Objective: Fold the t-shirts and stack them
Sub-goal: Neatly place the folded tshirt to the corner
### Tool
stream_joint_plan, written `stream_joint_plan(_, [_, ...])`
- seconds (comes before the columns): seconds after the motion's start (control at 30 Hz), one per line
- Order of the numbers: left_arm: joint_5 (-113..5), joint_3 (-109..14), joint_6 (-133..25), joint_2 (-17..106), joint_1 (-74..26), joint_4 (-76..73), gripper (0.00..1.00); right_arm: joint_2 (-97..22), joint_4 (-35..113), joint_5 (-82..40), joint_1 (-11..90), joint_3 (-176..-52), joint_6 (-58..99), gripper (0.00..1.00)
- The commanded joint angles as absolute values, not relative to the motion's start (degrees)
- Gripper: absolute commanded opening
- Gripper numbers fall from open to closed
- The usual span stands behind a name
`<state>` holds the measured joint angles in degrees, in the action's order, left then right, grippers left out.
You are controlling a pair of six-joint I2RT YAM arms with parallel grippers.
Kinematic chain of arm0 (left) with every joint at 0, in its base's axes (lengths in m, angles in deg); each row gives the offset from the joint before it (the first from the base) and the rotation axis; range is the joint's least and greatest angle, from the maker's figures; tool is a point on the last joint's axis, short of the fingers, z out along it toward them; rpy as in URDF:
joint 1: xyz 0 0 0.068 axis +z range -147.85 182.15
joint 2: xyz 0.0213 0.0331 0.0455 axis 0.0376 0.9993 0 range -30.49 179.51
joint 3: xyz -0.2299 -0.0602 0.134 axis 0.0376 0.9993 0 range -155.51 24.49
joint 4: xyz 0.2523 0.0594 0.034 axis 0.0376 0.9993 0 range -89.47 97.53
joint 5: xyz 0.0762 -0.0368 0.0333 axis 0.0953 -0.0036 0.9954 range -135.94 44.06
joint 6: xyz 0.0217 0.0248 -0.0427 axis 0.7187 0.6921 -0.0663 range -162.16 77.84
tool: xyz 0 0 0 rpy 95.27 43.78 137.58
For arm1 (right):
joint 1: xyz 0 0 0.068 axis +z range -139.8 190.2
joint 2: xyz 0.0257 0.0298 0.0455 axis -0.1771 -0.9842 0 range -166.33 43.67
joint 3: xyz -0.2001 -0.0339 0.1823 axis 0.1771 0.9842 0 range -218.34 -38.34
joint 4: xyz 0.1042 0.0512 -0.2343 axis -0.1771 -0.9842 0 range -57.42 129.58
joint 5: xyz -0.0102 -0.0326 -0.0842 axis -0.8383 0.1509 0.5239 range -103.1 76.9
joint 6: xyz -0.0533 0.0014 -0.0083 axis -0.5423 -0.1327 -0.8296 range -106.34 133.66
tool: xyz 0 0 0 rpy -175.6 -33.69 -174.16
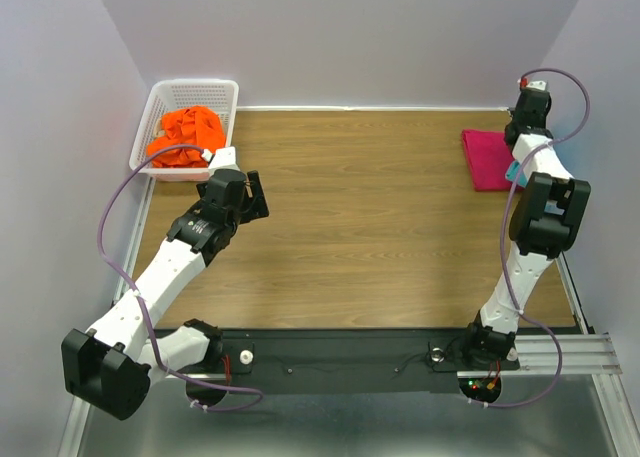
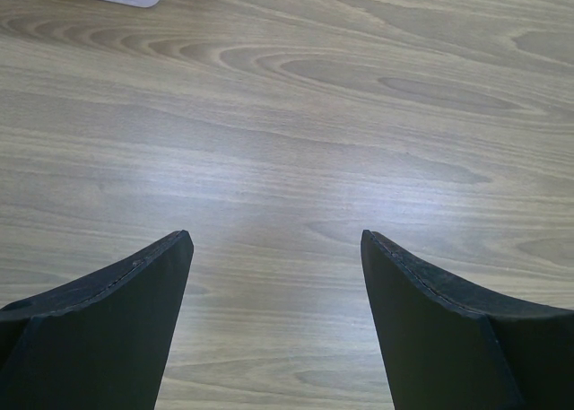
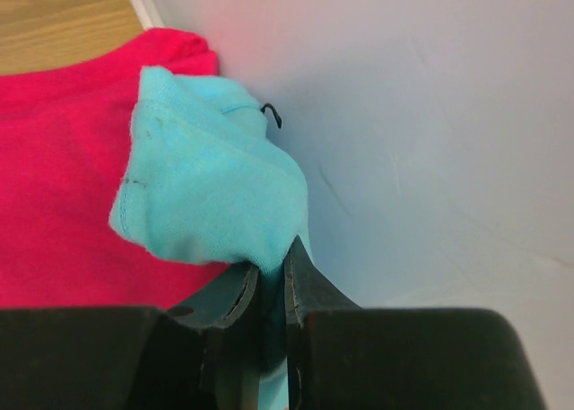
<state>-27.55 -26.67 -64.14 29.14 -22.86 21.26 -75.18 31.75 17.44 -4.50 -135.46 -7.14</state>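
Three t-shirts, at the two far corners of the surface (image 1: 360, 227).
Orange t-shirt (image 1: 187, 135) crumpled in a loose heap inside the white basket (image 1: 232, 112) at far left. Magenta t-shirt (image 1: 485, 157) folded flat into a neat rectangle at far right. Turquoise t-shirt (image 3: 211, 195) bunched into a soft wad over the magenta one's right edge, one end pinched in the right claw (image 3: 273, 280); resting or lifted, impossible to tell.

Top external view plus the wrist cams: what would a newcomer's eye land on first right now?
The bright orange t-shirt heaped in the white basket at the far left corner stands out most. Next comes the magenta t-shirt at the far right edge, where the right hand pinches a bunched turquoise t-shirt, whether resting or lifted can't be told. The left hand hangs open above the wooden table.
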Motion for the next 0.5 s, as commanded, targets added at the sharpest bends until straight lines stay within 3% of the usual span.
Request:
stream_joint_plan(0.0, [-27.3,-29.2,-64.8,29.0,-22.7,19.2,0.88,-71.7,31.7,12.3,-3.6,-141.2,-6.7,0.01])
stream_joint_plan(0.47, [-26.9,-28.9,-65.3,27.8,-22.6,20.0,0.88,-78.4,29.3,3.4,2.8,-141.6,-8.3,0.01])
